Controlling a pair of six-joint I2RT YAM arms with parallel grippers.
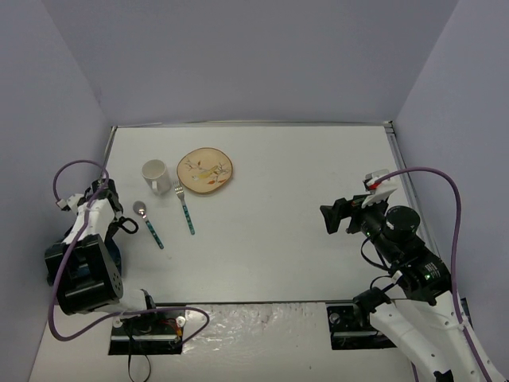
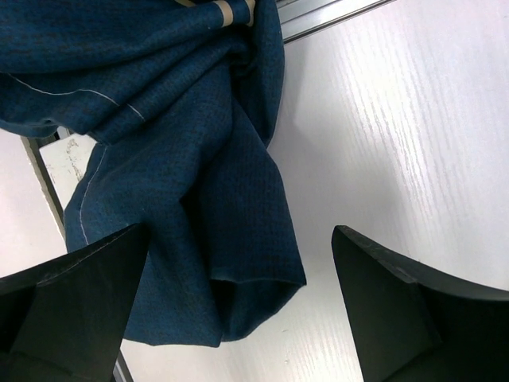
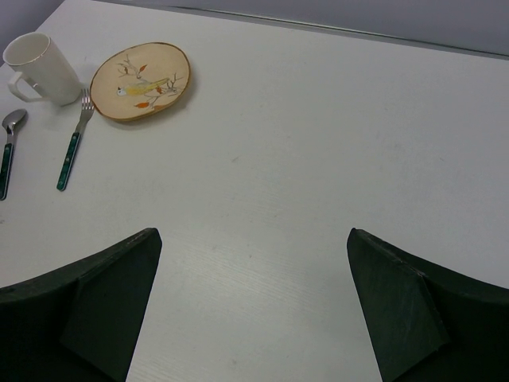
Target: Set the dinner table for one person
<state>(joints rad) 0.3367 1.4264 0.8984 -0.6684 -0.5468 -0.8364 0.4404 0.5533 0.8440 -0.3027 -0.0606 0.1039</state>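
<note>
Left gripper point(image 2: 238, 239): jaws wide apart, navy cloth point(image 2: 191, 143) bunched between them, not clamped, at the dinner table's point(image 1: 278, 239) 8 o'clock edge. Right gripper point(image 3: 253, 239): wide apart, empty, over 3 o'clock side.

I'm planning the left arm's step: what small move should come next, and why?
Probably lower the left gripper and close it on the blue cloth. In the wrist view the cloth lies between its open fingers, bunched at the table edge, not yet spread out near the plate.
</note>
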